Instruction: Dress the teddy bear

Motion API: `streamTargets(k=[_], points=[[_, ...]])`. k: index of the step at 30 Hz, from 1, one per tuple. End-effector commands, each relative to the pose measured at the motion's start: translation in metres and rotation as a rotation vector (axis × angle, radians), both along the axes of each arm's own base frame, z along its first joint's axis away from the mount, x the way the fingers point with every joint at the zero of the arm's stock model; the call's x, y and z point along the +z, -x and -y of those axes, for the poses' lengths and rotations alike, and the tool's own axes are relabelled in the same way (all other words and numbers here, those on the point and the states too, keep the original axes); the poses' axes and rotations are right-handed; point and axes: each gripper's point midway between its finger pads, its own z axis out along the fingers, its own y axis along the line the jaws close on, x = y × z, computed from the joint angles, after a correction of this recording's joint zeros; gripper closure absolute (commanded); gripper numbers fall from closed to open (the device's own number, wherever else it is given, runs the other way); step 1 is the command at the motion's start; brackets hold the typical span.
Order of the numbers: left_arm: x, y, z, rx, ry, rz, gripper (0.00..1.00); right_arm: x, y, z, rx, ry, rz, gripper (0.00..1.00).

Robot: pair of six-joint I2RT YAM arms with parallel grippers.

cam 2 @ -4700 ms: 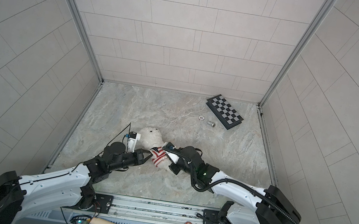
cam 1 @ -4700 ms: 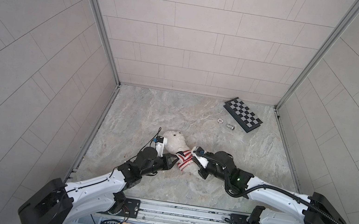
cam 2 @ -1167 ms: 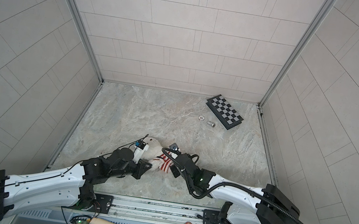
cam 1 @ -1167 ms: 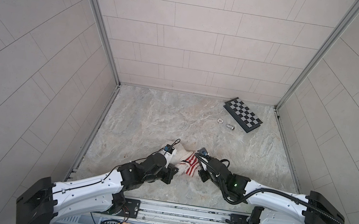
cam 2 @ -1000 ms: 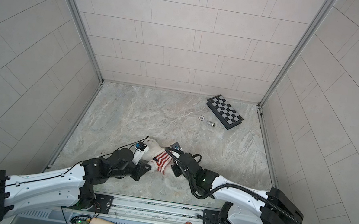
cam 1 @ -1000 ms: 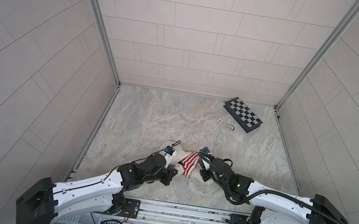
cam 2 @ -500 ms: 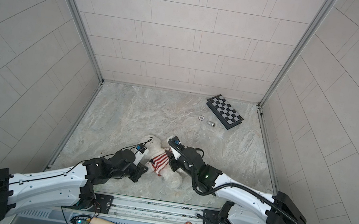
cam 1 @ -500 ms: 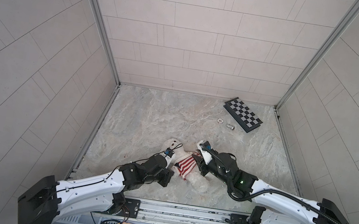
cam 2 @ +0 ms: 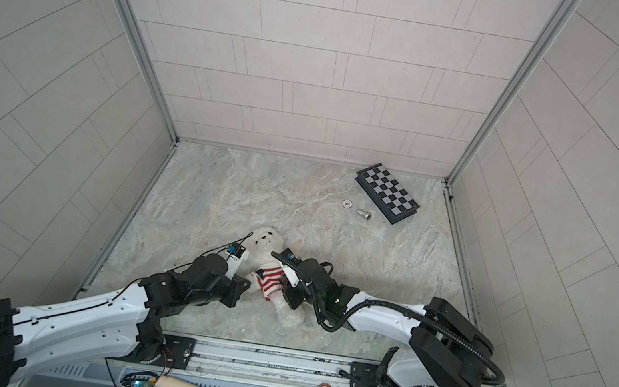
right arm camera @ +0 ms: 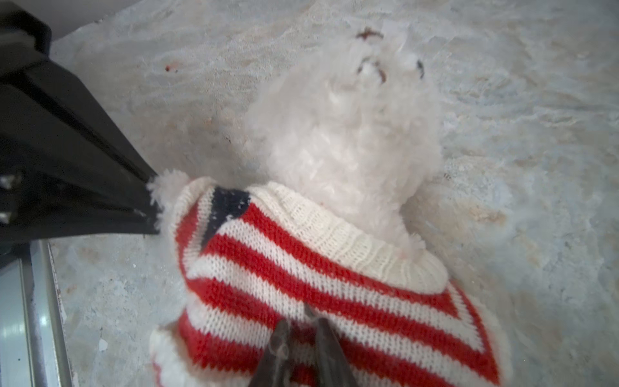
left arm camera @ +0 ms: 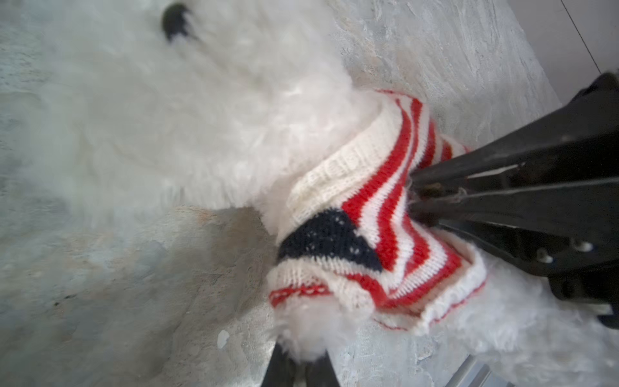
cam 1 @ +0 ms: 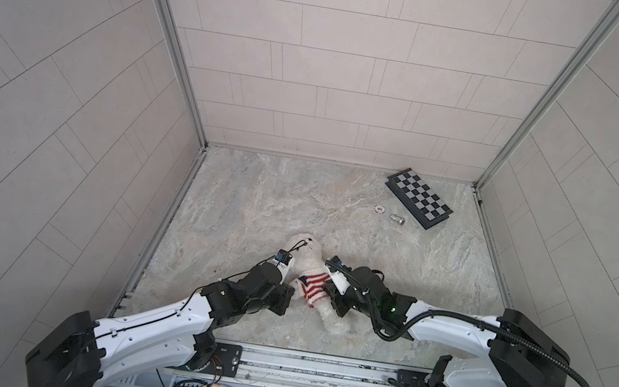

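**Left pincer [left arm camera: 299, 360] on the paw, right pincer [right arm camera: 301, 330] on the sweater [cam 1: 312, 287]**

Your left pincer is closed on the fluffy paw that pokes out of one sleeve. Your right pincer is clamped on a fold of the striped knit over the chest.

The bear [cam 1: 306, 249] lies on its back near the front middle of the table [cam 1: 257, 194], between your two arms, with its head toward the back wall. The collar sits round its neck. The sweater is spread down over the chest and belly, and the legs are bare.

Expect the bear to be light and soft, so it will likely slide or lift rather than resist a pull. Hold it by a limb, as you do now, or by the body below the hem. Fur alone may slip out of the grip.

The knit looks stretchy and loose, so its threads may snag on the fingertips. Take it at the ribbed hem, not mid-panel.

The table is smooth, marbled stone, which probably gives little friction. Tiled walls close in three sides. A chessboard [cam 1: 418, 198] and two small pieces [cam 1: 388, 214] lie well apart, near the back right corner.
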Motion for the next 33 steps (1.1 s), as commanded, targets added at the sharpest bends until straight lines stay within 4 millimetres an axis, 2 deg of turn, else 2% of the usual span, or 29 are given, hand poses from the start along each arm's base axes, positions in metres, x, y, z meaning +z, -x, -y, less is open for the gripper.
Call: streamTargets(k=[1,5,8,10,12,14,16,18,21,23,27,28,30,32,33], points=[[-0.015,-0.002,-0.015,0.047,-0.018,-0.027,1.00,-0.007,0.005,0.007,-0.010,0.026,-0.019,0.81],[-0.016,-0.009,-0.023,0.092,0.014,-0.035,1.00,-0.013,0.010,0.010,-0.026,0.025,-0.053,0.82],[-0.001,-0.014,-0.012,0.034,0.038,0.008,1.00,-0.006,0.016,0.004,-0.008,-0.015,-0.051,0.79],[0.012,-0.016,-0.001,-0.027,0.047,0.047,1.00,0.014,0.017,-0.003,-0.001,-0.066,-0.040,0.75],[0.020,-0.019,0.001,-0.057,0.015,0.079,1.00,0.040,0.013,-0.003,-0.019,-0.128,-0.004,0.69],[0.023,-0.023,-0.001,-0.073,-0.033,0.099,1.00,0.062,-0.002,0.012,-0.114,-0.175,0.021,0.63],[0.020,-0.029,-0.005,-0.071,-0.095,0.105,1.00,0.069,-0.021,0.036,-0.211,-0.219,-0.008,0.59],[0.015,-0.033,-0.007,-0.060,-0.125,0.086,1.00,0.064,-0.036,0.057,-0.285,-0.232,-0.050,0.57],[0.007,-0.037,-0.004,-0.038,-0.110,0.048,1.00,0.041,-0.045,0.079,-0.363,-0.168,-0.113,0.57],[0.003,-0.040,-0.003,-0.008,-0.072,0.000,1.00,0.032,-0.047,0.077,-0.368,-0.164,-0.143,0.57],[0.001,-0.051,-0.015,0.069,-0.049,-0.036,1.00,0.013,-0.047,0.056,-0.317,-0.177,-0.218,0.58],[0.003,-0.054,-0.018,0.083,-0.054,-0.035,0.91,0.008,-0.046,0.052,-0.312,-0.177,-0.236,0.59],[0.012,-0.059,-0.021,0.099,-0.060,-0.026,0.67,0.000,-0.044,0.042,-0.297,-0.189,-0.270,0.61],[0.021,-0.060,-0.027,0.111,-0.080,-0.012,0.54,-0.002,-0.038,0.031,-0.274,-0.199,-0.281,0.62],[0.026,-0.059,-0.031,0.116,-0.098,-0.003,0.51,-0.003,-0.035,0.024,-0.260,-0.206,-0.287,0.62]])
